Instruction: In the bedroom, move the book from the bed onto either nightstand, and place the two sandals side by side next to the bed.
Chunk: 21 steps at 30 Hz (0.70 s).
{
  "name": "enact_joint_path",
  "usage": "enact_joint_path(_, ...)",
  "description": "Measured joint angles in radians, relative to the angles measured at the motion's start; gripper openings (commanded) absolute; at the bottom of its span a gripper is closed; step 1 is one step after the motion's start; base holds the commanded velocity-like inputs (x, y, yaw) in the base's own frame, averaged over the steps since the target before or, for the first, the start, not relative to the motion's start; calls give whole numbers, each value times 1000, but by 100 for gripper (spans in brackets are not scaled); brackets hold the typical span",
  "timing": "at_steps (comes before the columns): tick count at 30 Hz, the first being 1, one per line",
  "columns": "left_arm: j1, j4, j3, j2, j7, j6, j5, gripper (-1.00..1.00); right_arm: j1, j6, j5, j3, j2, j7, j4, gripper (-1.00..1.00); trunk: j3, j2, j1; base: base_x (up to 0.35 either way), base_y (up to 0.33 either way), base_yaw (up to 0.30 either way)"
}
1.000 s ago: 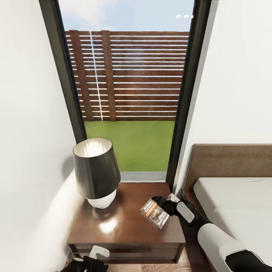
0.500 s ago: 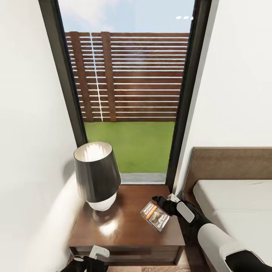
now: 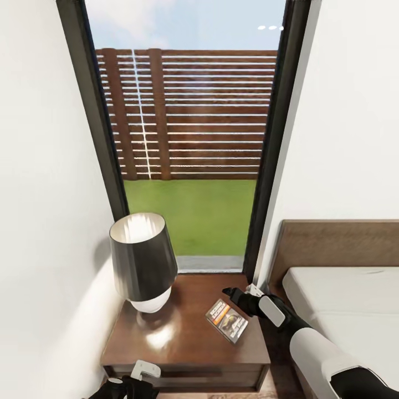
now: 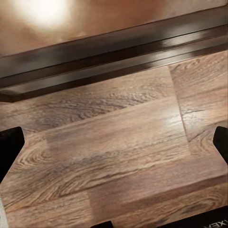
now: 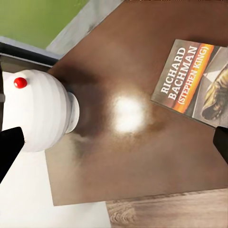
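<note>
While the book (image 3: 226,321) lies on the nightstand (image 3: 183,338), right fingers (image 5: 10,147) gape empty; left fingers (image 4: 9,147) likewise.

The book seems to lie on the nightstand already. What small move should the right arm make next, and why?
Probably lift the right pincer up and back from the nightstand. The book lies flat on its top beside the lamp, and in the right wrist view the fingers stand wide apart, gripping nothing.
</note>
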Motion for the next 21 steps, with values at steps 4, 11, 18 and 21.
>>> enact_joint_path(4,0,0,0,0,0,0,0,100,0,0,1,1,0,0,0,100,13,28,-15,0,0,0)
enact_joint_path(11,0,0,0,0,0,0,-1,100,0,-4,2,1,0,0,0,100,34,77,-42,0,0,0)
enact_joint_path(18,0,0,0,0,0,0,-1,100,3,-56,2,2,-1,1,1,100,56,126,-69,0,0,0)
enact_joint_path(21,0,0,0,0,0,0,-1,100,4,-71,4,4,0,1,1,100,66,147,-81,0,0,0)
